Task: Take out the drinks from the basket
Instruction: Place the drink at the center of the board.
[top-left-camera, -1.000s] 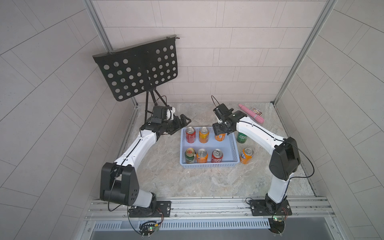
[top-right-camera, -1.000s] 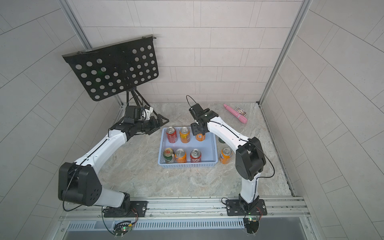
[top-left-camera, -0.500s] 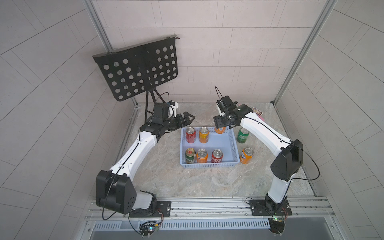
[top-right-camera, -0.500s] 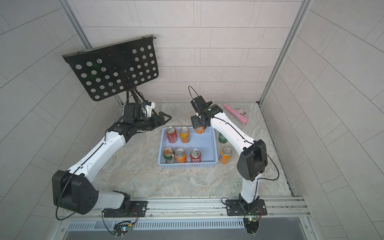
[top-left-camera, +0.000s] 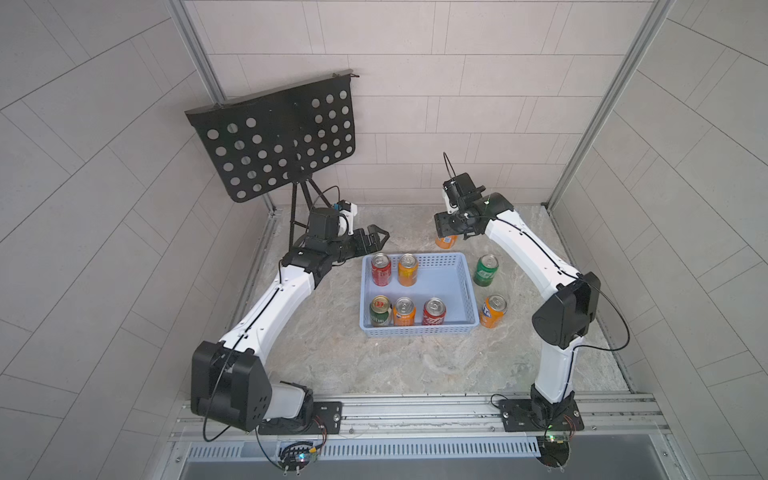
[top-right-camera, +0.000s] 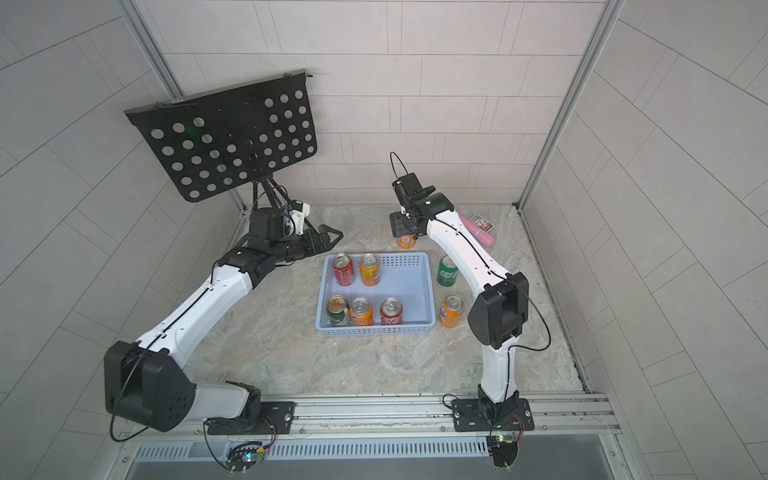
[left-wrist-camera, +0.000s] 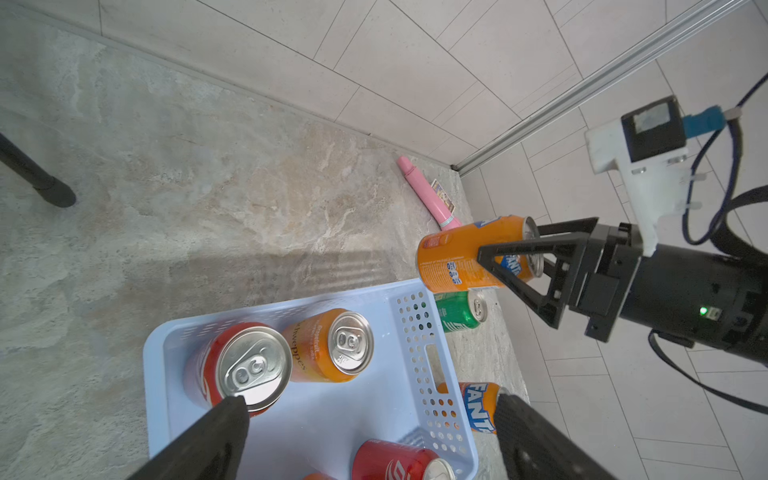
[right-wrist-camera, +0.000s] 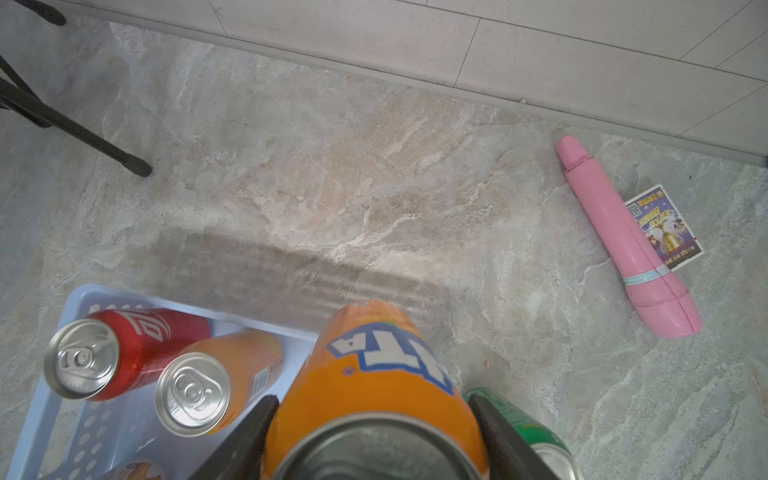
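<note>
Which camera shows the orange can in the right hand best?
Left wrist view: the orange can shows nearly whole, side-on, gripped by the right hand. The right wrist view crops its top; in both top views the hand hides most of it.

Held orange can (top-left-camera: 446, 242) top hidden under right end effector (top-left-camera: 449, 232), card (top-right-camera: 482, 223) print unreadable

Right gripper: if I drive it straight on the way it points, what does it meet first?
The orange can held in the right gripper would touch down first, probably on bare table just beyond the basket's far wall. Clearance from that wall is hard to judge.
</note>
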